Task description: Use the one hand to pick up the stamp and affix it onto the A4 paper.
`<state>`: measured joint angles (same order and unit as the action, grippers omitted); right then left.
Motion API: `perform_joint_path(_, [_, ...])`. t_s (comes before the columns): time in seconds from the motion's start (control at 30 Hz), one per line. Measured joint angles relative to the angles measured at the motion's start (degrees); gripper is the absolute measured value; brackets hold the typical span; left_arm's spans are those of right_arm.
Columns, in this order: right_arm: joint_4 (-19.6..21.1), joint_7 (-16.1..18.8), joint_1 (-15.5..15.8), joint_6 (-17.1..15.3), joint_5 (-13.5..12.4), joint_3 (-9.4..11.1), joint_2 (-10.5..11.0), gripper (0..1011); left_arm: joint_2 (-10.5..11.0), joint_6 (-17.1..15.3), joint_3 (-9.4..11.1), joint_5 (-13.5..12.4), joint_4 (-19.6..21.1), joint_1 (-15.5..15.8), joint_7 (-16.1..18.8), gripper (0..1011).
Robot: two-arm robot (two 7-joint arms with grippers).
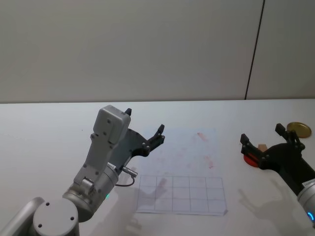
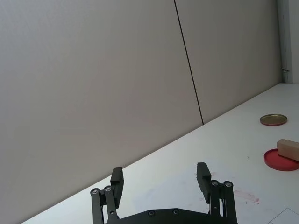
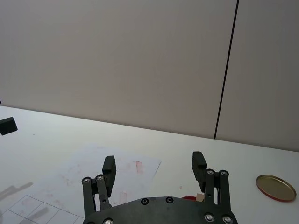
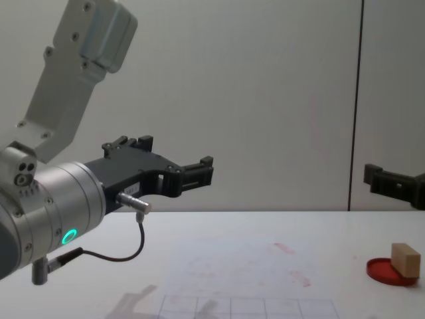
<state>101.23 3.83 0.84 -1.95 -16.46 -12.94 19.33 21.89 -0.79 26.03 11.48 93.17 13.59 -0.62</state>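
The stamp (image 1: 262, 146), a small tan wooden block, rests on the red ink pad (image 1: 251, 158) at the right of the table. In the chest view the stamp (image 4: 406, 259) stands on the pad's right side. My right gripper (image 1: 262, 133) hovers open just above and behind it, with nothing between its fingers (image 3: 199, 164). The A4 paper (image 1: 187, 152) lies flat at the table's middle, with red smudges and a printed grid along its near edge. Over the paper's left edge my left gripper (image 1: 145, 122) hangs open and empty, raised well above the table (image 4: 172, 156).
A round gold lid (image 1: 299, 129) lies at the far right, beyond the ink pad. Grey wall panels stand behind the white table. The left arm's white elbow (image 1: 110, 125) rises high at the near left.
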Motion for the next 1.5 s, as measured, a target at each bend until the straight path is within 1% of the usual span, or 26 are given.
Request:
perform_joint_path(0.27, [0.0, -0.3, -0.1, -0.4, 0.2, 0.0, -0.1, 1001, 0.0, 0.0, 0.0, 0.0, 0.0, 0.0, 0.0, 993])
perform_joint_path(0.4, [-0.3, -1.0, -0.6, -1.7, 0.4, 0.0, -0.5, 1001, 0.0, 0.0, 0.0, 0.0, 0.0, 0.0, 0.0, 993])
perform_joint_path(0.6, [-1.8, -2.6, -2.3, -4.9, 0.5, 0.2, -1.5, 1001, 0.0, 0.0, 0.0, 0.0, 0.0, 0.0, 0.0, 993])
perform_joint_path(0.63, [-2.4, -3.1, -2.9, -5.9, 0.5, 0.3, -1.8, 1001, 0.0, 0.0, 0.0, 0.0, 0.0, 0.0, 0.0, 993])
perform_joint_path(0.73, [-3.5, -3.7, -4.0, -7.2, 0.5, 0.4, -2.4, 1001, 0.0, 0.0, 0.0, 0.0, 0.0, 0.0, 0.0, 993])
perform_joint_path(0.77, [-4.3, -4.2, -4.7, -8.2, 0.5, 0.5, -2.7, 1001, 0.0, 0.0, 0.0, 0.0, 0.0, 0.0, 0.0, 993])
perform_joint_path(1.1, [-9.8, -6.8, -9.6, -13.6, -0.2, 0.7, -5.4, 1001, 0.0, 0.0, 0.0, 0.0, 0.0, 0.0, 0.0, 993])
perform_joint_path(1.13, [-9.8, -6.8, -9.6, -13.6, -0.2, 0.7, -5.4, 1001, 0.0, 0.0, 0.0, 0.0, 0.0, 0.0, 0.0, 993])
perform_joint_path(1.23, [-11.6, -7.9, -11.1, -15.6, -0.5, 0.8, -6.4, 1001, 0.0, 0.0, 0.0, 0.0, 0.0, 0.0, 0.0, 993])
perform_joint_path(1.5, [-14.0, -10.2, -12.9, -19.0, -1.2, 0.7, -7.9, 1001, 0.0, 0.0, 0.0, 0.0, 0.0, 0.0, 0.0, 993])
